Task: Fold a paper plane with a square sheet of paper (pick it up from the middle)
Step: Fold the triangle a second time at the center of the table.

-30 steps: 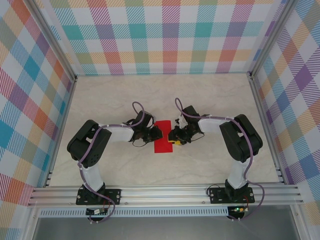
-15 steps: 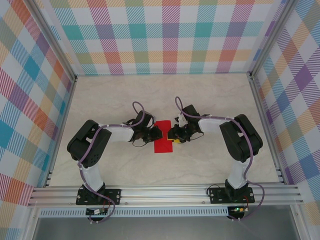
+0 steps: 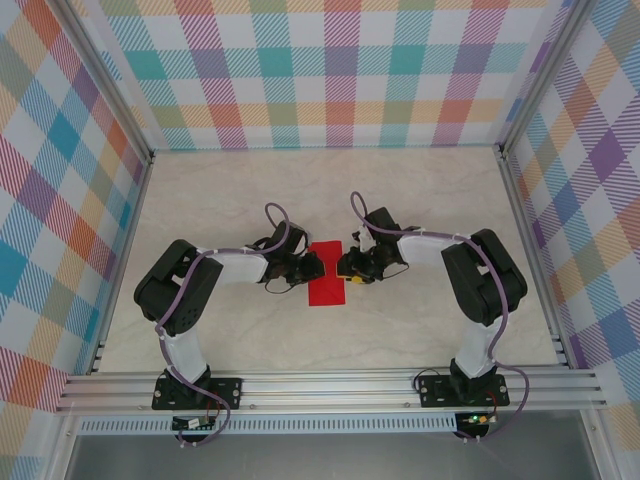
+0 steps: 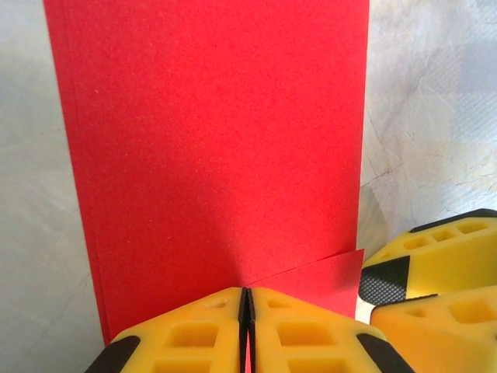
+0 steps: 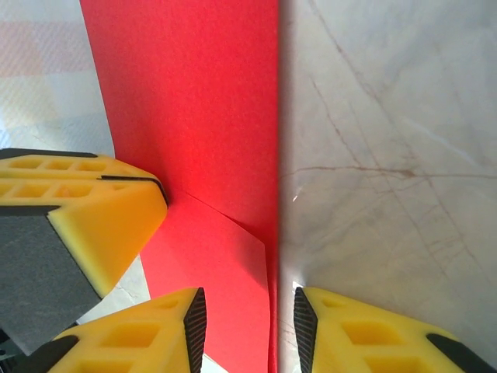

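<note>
Your left gripper (image 4: 246, 294) is closed, its yellow fingers pressed together on the left edge of the square sheet of paper (image 3: 325, 272), with a sliver of red showing in the seam. The red sheet, folded to a rectangle (a loose corner flap lies on top), rests flat on the marbled table (image 3: 420, 190) between both arms. Your right gripper (image 5: 242, 311) has its fingers spread, straddling the sheet's opposite edge. Compared with a second ago, the right wrist has shifted very slightly; the sheet and left gripper stay put.
</note>
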